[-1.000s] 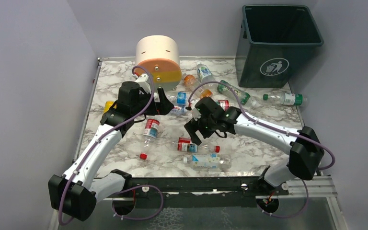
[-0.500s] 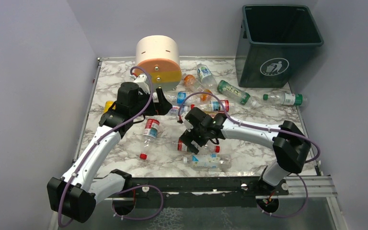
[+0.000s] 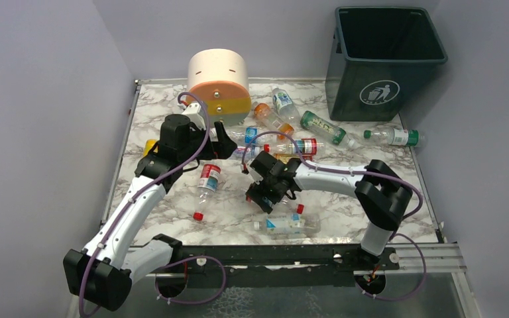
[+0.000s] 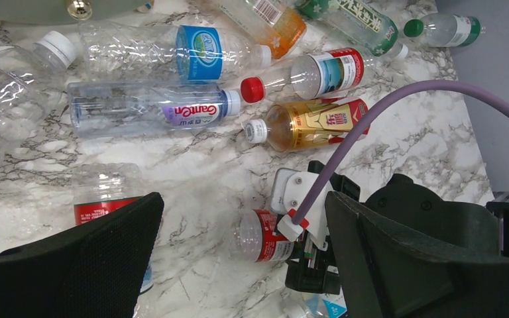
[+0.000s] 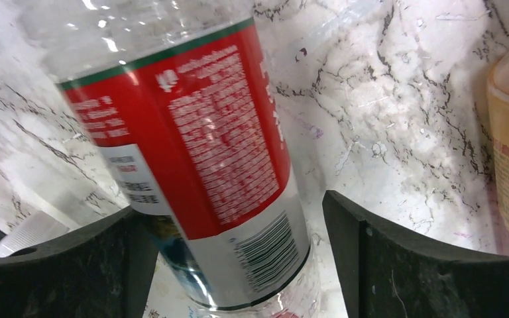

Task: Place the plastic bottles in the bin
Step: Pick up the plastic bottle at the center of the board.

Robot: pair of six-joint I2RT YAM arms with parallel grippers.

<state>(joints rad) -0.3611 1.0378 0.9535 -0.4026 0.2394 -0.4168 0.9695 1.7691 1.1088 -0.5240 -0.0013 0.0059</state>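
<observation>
While inside right tool [image 5: 238,265], bottle [image 5: 185,132] cropped.

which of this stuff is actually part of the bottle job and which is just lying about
Job: bin, red-label bottle, blue-label bottle, green-label bottle, orange bottle.
Just there: cream drawer unit, marble table.

Bright, even light, shadows faint and soft. White glare spots dot the bottle [image 5: 192,146] above its label (print there reads blurred).
</observation>
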